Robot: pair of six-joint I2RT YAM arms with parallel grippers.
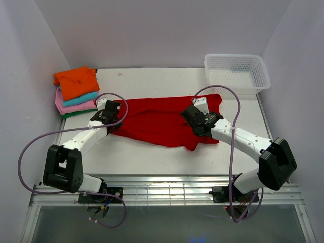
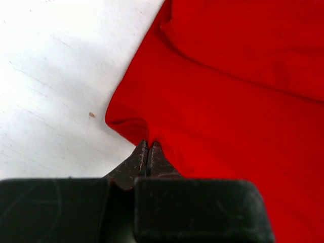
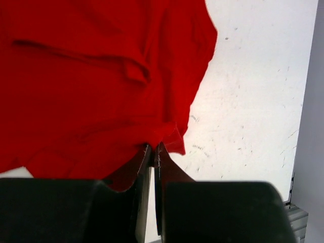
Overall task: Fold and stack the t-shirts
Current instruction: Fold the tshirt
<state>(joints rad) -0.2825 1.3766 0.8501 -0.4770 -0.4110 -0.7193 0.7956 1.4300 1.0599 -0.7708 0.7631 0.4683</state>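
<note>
A bright red t-shirt (image 1: 162,121) lies spread across the middle of the table. My left gripper (image 1: 112,117) is shut on its left edge; in the left wrist view the jaws (image 2: 148,144) pinch the red cloth (image 2: 228,101) at a corner. My right gripper (image 1: 196,123) is shut on the shirt's right part; in the right wrist view the jaws (image 3: 153,148) pinch a fold of the red cloth (image 3: 91,86). A stack of folded t-shirts sits at the back left: orange (image 1: 77,81) on top, teal (image 1: 81,98), pink (image 1: 76,107) and dark green (image 1: 76,115) below.
A white plastic mesh basket (image 1: 237,72) stands at the back right corner. White walls enclose the table (image 1: 152,157) on three sides. Purple cables loop over both arms.
</note>
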